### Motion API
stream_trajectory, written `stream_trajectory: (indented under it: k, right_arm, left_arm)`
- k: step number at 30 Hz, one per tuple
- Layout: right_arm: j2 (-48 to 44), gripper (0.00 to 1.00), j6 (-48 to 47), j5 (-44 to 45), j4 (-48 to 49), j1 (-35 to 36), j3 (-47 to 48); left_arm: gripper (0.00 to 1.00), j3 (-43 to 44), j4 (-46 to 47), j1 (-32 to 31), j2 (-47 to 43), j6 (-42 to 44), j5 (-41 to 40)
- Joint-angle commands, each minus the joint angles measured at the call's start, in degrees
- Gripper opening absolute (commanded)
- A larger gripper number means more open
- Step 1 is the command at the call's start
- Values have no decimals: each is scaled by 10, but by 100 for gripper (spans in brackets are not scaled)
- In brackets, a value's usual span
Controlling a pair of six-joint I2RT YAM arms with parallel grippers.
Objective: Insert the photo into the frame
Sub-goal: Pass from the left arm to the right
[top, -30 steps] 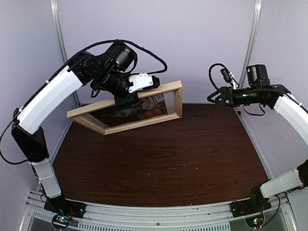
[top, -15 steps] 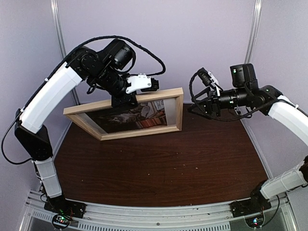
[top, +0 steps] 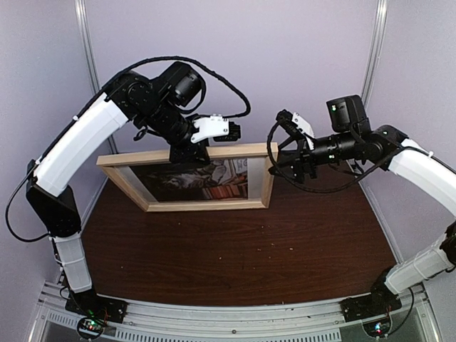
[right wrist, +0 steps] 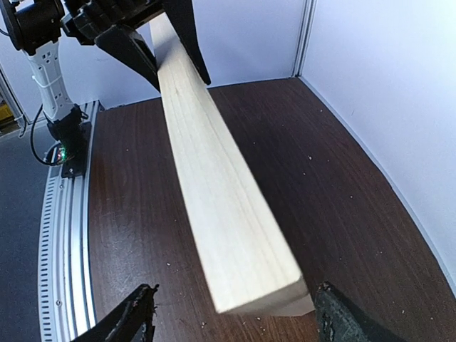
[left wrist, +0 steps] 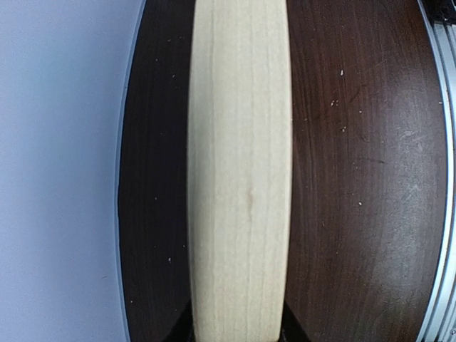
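The frame (top: 263,178), light wood rails, hangs upright in the air over the back of the table. The photo (top: 206,178) shows inside it as a dark print with red books. My left gripper (top: 191,152) is shut on the top rail. In the left wrist view the rail (left wrist: 239,178) runs up the middle, and my left gripper (left wrist: 237,333) pinches it with black fingers on both sides. My right gripper (top: 275,162) is open at the frame's upper right corner. In the right wrist view the rail's end (right wrist: 235,235) lies between the spread fingertips (right wrist: 135,317), untouched.
The dark wooden table (top: 249,249) spreads in front of the frame. Pale walls close in the back and sides. An aluminium rail (top: 228,320) with both arm bases runs along the near edge. The left arm's gripper (right wrist: 135,35) shows at the top of the right wrist view.
The left arm has turned the frame from tilted to level and upright. The right arm has swung left, from clear of the frame to its upper right corner.
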Motion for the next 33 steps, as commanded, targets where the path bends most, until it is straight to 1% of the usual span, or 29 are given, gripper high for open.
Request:
stream_trajectory:
  k: [1, 7, 13, 16, 21, 26, 28, 29, 30, 32, 33]
  right_arm:
    - [15, 76, -37, 32, -12, 15, 33]
    - [46, 67, -57, 28, -43, 25, 70]
    - [49, 57, -65, 22, -62, 30, 76]
    - [49, 50, -68, 24, -70, 32, 78]
    - [47, 35, -69, 26, -78, 33, 79]
    - [45, 26, -71, 29, -86, 33, 82]
    - [44, 20, -71, 29, -88, 32, 83]
    - [43, 15, -70, 29, -88, 32, 83]
    - [43, 10, -70, 30, -88, 33, 83]
    - [39, 0, -68, 35, -84, 32, 77]
    - [37, 0, -65, 38, -82, 33, 74]
  left_arm:
    - [0, 2, 52, 4, -8, -31, 68]
    - [0, -7, 53, 3, -7, -31, 82]
    - [0, -11, 53, 4, -4, -28, 85]
    - [0, -12, 53, 4, -1, -27, 86]
    - [0, -14, 52, 3, 1, -26, 87]
    - [0, -17, 53, 4, 1, -23, 87]
    - [0, -18, 55, 4, 1, -23, 84]
    - [1, -19, 57, 3, 1, -24, 80]
    - [6, -21, 61, 4, 0, -27, 77]
    - [21, -40, 85, 4, -10, -32, 64]
    - [26, -51, 96, 4, -16, -33, 58]
